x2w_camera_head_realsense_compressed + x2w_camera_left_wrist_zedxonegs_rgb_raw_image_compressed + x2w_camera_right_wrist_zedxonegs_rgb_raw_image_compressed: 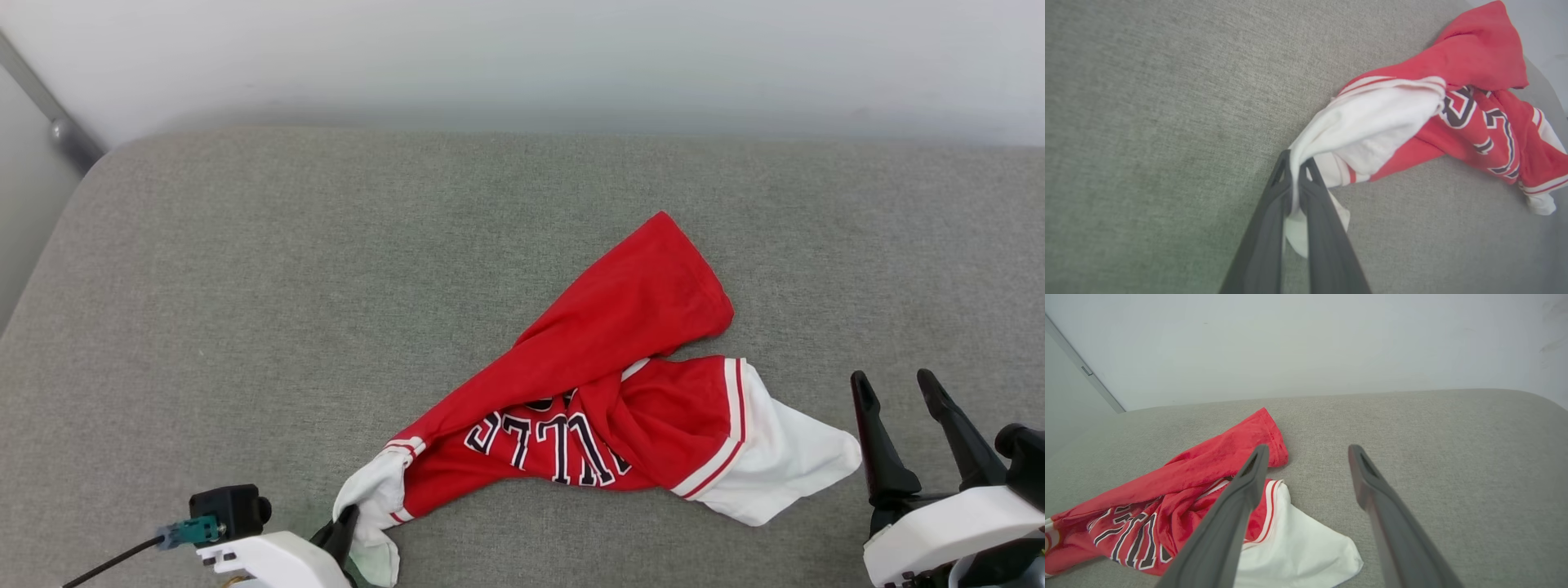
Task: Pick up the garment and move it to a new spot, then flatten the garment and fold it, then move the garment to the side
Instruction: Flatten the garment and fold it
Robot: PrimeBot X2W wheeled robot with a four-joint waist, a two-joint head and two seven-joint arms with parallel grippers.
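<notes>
Two grippers, one of them gripping: the garment [604, 384] is lying crumpled

The red shirt is resting in a bunch toward the front middle of the grey cushion [245, 286]. Its body is twisting into a ridge that is running up and away to the right, and its black lettering [547, 445] is showing partly buried among the folds.

The left gripper [1295, 163] is clamping the white sleeve end [1372, 122] at the shirt's left tip. Its fingers are closed on a pinch of cloth and a small flap is hanging out beneath them. That corner is being lifted off the cushion, not only held against it.

The right gripper [896, 382] is waiting with its fingers spread apart and holding nothing. It is sitting just beside the other white sleeve end [784, 469] without touching it.

Judging by this, the work is sitting at the first step, the pick-up and move. Nothing is looking flattened or folded yet.

The next move is probably calling for the right gripper to reach left and down onto the free sleeve end. It would need to close on a firm pinch there, so that both arms can be raising and spreading the shirt together. A one-handed drag is likely to leave the ridge twisted, and the soft cushion may be making a shallow pinch slip.
</notes>
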